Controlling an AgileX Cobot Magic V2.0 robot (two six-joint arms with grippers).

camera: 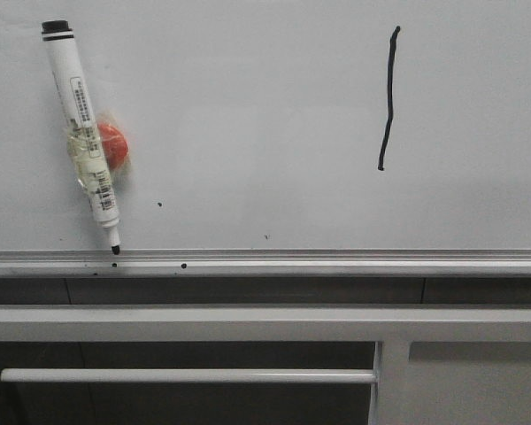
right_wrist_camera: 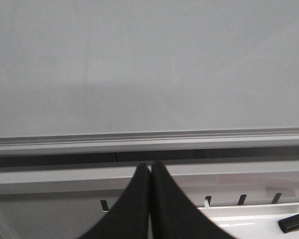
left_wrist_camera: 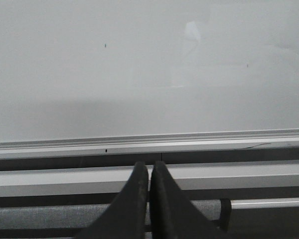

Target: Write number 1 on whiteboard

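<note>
Stroke: the number 1 [camera: 388, 97], a thin black, slightly wavy, nearly vertical marker line, sits on the upper right of the large pale grey-white glossy whiteboard [camera: 248, 106].
Marker: the white-barrelled pen with a black cap end [camera: 81, 133] lies tilted on the board's left part, its black tip touching the silver aluminium rail [camera: 336, 260]; an orange-red round thing [camera: 113, 147] shows just behind it (a magnet or holder, I cannot tell which).
Left gripper [left_wrist_camera: 149, 172]: clenched, dark fingers pressed together, grasping nothing, low in front of the rail.
Right gripper [right_wrist_camera: 150, 172]: likewise closed and empty.
Stage: I judge the writing done, both arms parked.
Doing it well: keep both arms clear of the wet-looking stroke so it does not smear; leave the pen where it rests.
</note>
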